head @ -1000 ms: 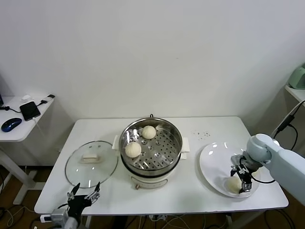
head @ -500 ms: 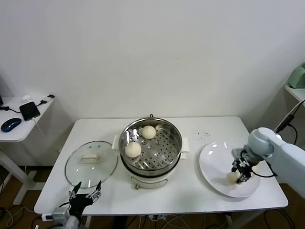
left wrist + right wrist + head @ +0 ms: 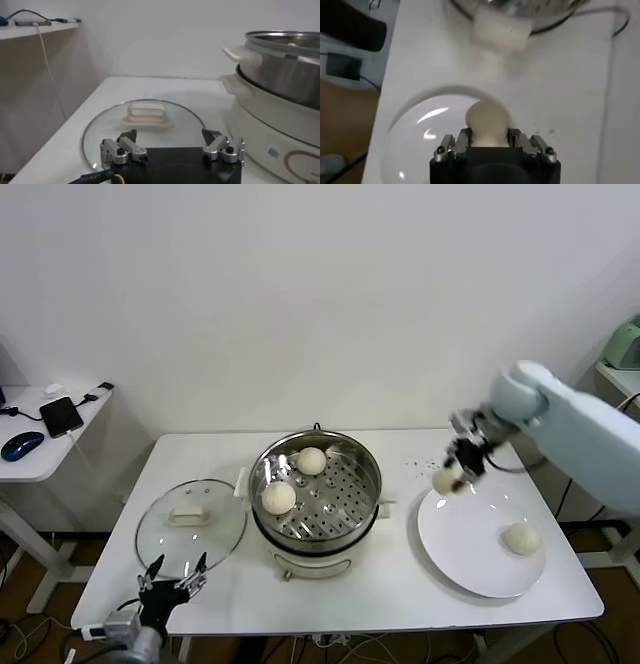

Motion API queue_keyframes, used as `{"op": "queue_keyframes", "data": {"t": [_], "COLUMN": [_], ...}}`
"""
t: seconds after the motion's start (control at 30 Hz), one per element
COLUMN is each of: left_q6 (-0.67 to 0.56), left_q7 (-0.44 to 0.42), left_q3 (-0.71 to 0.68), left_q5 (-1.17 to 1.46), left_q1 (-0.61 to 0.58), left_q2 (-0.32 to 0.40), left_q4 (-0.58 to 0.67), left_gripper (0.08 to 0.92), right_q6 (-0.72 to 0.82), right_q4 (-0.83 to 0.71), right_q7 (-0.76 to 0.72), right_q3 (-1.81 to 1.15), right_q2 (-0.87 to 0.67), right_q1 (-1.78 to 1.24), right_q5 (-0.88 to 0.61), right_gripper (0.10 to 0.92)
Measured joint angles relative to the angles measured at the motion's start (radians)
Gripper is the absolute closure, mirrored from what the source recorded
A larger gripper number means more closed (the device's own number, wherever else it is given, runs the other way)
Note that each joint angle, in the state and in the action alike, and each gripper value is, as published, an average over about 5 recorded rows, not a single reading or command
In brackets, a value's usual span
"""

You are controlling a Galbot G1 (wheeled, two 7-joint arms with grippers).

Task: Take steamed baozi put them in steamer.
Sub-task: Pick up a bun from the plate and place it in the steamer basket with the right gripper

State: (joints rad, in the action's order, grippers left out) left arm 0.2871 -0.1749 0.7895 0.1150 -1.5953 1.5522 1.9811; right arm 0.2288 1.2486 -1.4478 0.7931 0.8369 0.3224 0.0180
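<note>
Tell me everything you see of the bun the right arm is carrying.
The bun is a smooth, cream-white dough ball, whole and unmarked. The right tool is shut on its sides, holding it in the air above the far left edge of the white plate, short of the steamer. Nothing else touches it.

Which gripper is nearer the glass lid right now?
Left. The left gripper hovers at the table's front edge, just in front of the glass lid, fingers open. The right gripper is across the steamer, above the plate's far rim, holding a baozi.
</note>
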Motion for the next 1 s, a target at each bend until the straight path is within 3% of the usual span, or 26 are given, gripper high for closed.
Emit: {"op": "queue_keyframes", "data": {"t": [0.33,0.67,1.0], "left_q6": [-0.005,-0.010,-0.011], "left_q7": [0.009,0.016,0.017], "left_q3": [0.014,0.007,0.013], "left_q5": [-0.005,-0.008,-0.003], "left_q1": [-0.002,0.001,0.008], "left_q2": [0.025,0.046,0.048], "left_q4": [0.023,0.029,0.027], "left_gripper": [0.177,0.177,0.177], "right_q6": [-0.336,-0.652,-0.824], "right_q4": [-0.148,-0.076,0.013], "right_q7": [-0.003,0.067,0.135], "right_q3": [0.177,0.295,0.372], "right_q2": [0.261,0.352,0.386], "right_q1": [0.204,0.226,0.194], "right_q5": [-0.175,-0.102,-0.006], "right_gripper": [0.525,0.525,0.525]}}
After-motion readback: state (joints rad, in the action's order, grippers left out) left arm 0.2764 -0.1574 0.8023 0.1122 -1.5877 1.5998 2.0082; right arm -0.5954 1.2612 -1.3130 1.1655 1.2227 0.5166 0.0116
